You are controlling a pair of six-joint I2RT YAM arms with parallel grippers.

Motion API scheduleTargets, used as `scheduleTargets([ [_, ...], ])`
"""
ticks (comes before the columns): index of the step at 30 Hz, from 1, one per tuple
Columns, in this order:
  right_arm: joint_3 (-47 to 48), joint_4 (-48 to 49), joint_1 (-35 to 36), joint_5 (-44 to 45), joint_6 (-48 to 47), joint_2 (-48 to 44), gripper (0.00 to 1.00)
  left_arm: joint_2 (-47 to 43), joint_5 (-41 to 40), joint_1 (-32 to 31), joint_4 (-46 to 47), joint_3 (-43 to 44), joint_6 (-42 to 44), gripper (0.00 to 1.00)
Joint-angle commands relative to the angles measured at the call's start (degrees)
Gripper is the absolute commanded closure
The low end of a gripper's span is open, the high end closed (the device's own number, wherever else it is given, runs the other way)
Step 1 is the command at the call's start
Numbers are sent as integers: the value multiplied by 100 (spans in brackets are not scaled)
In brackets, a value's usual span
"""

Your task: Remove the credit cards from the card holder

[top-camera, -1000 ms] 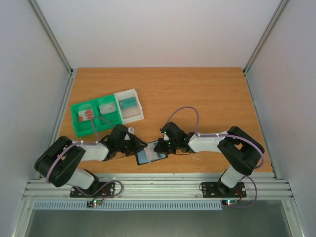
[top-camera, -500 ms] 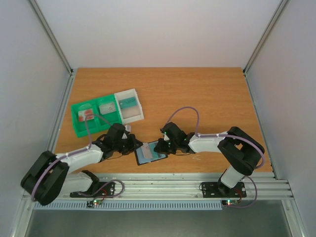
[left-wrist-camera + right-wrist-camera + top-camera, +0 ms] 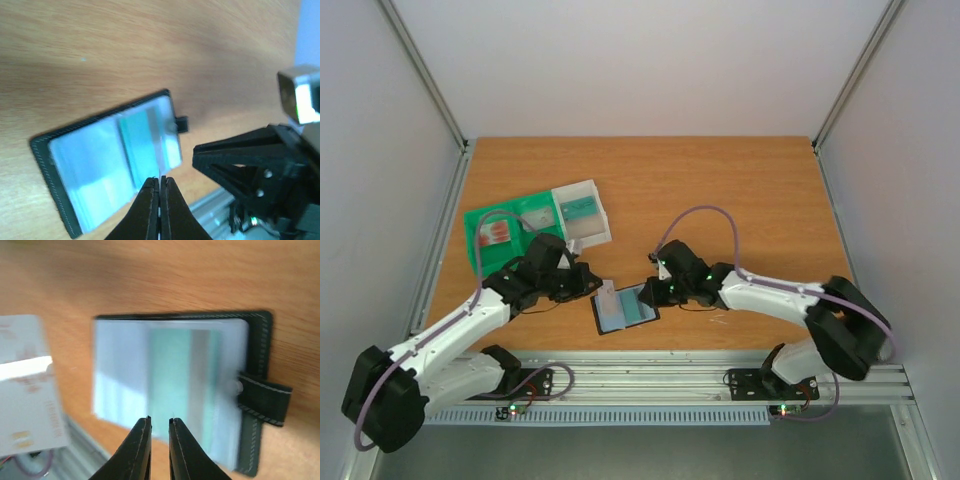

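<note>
Left claw: pinched almost closed on the thin edge of a whitish card with red marks, which sticks out ahead of its tips.
Right claw: fingers drawn to a narrow slit with nothing between them.
Card holder: lies open and flat on the surface, between the two claws and just ahead of both sets of tips. The right claw does not touch it.
Pockets: pale blue-grey, with a teal card showing straight ahead of the right claw.
Snap tab: sticks off the holder's edge, to the right of the right claw's tips.
Green tray: behind the left claw and well apart from the holder. It holds a red-blotched card, and a clear-white box touches its far end.
</note>
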Motion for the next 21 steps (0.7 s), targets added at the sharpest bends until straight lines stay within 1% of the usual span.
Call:
scheduleTargets([
  [1,520,-1029,1,-209,-1222,-1002,86,-309,910,22,-618,468,769,100],
  [5,918,-1716,0,-957,-1977,-1535,79,-588,1661,17,-611,690,1007,100],
  [8,1111,-2041,0,-1557,-2292,-1815,69,-733,2170,15,-648,838,1165,100],
  [11,1337,-2323,0,-1749,-2430,-2069,61,-862,2575,8,-689,901,1300,100],
  [13,1611,-2565,0,-1934,-2524,-2059,58,-915,2924,0,-506,859,1281,100],
  [17,2060,-3056,0,-2260,-2691,-1803,53,-967,3587,-65,228,654,970,100],
  [21,2242,-3285,-3,-2566,-2860,-1494,51,-998,3933,-93,435,612,865,100],
])
